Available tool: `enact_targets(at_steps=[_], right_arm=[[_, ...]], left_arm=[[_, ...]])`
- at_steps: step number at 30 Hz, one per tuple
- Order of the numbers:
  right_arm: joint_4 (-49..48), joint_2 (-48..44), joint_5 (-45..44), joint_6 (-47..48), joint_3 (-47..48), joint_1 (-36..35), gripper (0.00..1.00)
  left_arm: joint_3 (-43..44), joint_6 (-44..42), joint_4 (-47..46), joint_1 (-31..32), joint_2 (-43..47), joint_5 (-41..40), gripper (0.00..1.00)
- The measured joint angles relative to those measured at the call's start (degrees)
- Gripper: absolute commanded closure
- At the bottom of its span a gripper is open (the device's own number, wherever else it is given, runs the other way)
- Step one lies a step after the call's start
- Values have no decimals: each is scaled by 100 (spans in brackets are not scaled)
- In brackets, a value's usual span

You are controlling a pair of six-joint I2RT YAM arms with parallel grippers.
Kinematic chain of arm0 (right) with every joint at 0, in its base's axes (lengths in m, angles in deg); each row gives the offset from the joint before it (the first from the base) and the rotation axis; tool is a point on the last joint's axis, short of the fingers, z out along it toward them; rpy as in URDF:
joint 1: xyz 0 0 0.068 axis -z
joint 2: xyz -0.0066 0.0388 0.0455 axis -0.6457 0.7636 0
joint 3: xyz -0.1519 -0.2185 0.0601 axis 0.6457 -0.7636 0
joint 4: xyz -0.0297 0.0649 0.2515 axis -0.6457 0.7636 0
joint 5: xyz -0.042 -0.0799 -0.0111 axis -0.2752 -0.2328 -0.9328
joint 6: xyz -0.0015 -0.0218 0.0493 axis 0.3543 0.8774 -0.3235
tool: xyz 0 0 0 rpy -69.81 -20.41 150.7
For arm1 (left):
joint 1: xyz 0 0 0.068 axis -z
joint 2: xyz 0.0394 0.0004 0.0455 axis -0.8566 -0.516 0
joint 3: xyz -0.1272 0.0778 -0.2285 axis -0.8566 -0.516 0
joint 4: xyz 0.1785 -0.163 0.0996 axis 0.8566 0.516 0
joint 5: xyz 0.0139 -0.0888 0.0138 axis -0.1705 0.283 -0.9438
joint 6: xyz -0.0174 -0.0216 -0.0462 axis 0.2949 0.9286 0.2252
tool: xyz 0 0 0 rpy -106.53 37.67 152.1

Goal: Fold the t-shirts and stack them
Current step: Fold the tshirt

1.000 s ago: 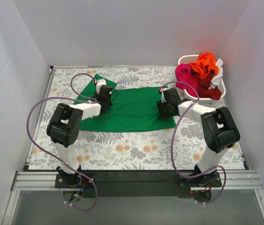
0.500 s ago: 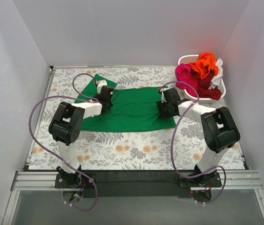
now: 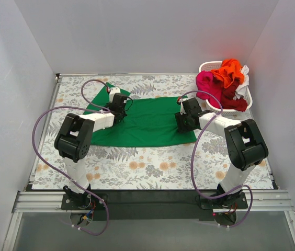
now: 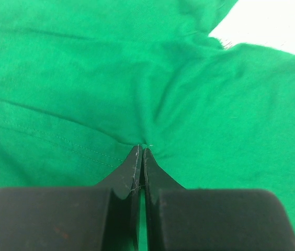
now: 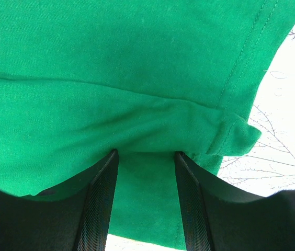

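The green t-shirt (image 3: pixel 147 121) lies spread on the floral table, a sleeve at its far left. My left gripper (image 3: pixel 119 111) is at the shirt's left end, near the sleeve; in the left wrist view its jaws (image 4: pixel 141 149) are shut, pinching a small fold of green cloth (image 4: pixel 189 94). My right gripper (image 3: pixel 181 121) is at the shirt's right edge; in the right wrist view it (image 5: pixel 146 157) is open, its fingers astride a raised fold of the green cloth (image 5: pixel 137 78) near the hem. Orange (image 3: pixel 229 71), magenta pink (image 3: pixel 207 83), dark red (image 3: pixel 234 99) and white (image 3: pixel 243 78) shirts are piled in the basket.
A white plastic basket (image 3: pixel 208 66) stands at the far right corner against the wall. Grey walls close in the table on the left, back and right. Purple cables loop from both arms over the table (image 3: pixel 152 167).
My left gripper has crept slightly toward the far right along the shirt's left end. The right arm and the shirt have hardly moved.
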Motion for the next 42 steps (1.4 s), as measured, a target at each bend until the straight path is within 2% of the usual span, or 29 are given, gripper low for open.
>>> enact_targets(at_steps=[15,18,19,21,22,28,29,35,42], right_arm=[[0,0,-2,0,0,0,58],[0,0,-4,0,0,0,57],[0,0,-4,0,-2,0,57],[0,-2,-7,-2,-2,0,57],[0,-4,-7,-4,-2,0,57],[127,-153,-2,-26,-103,-2,57],[175,-199,-4,-28,-129,-4,57],[356,-616,-26,-61,-186,-35,57],[334,-756,-17,-111,-186,-37,57]], left_arm=[[393,-459,-380,0,-382,435,99],[415,-551,-450,0,-483,522,84],[415,-579,-450,0,-485,540,70],[415,-603,-494,0,-470,564,62],[417,-603,-514,0,-457,579,54],[363,-601,-568,0,31,588,31],[308,-603,-595,0,223,564,23],[9,-581,-964,0,1202,304,21],[-48,-382,-1097,-4,610,245,21]])
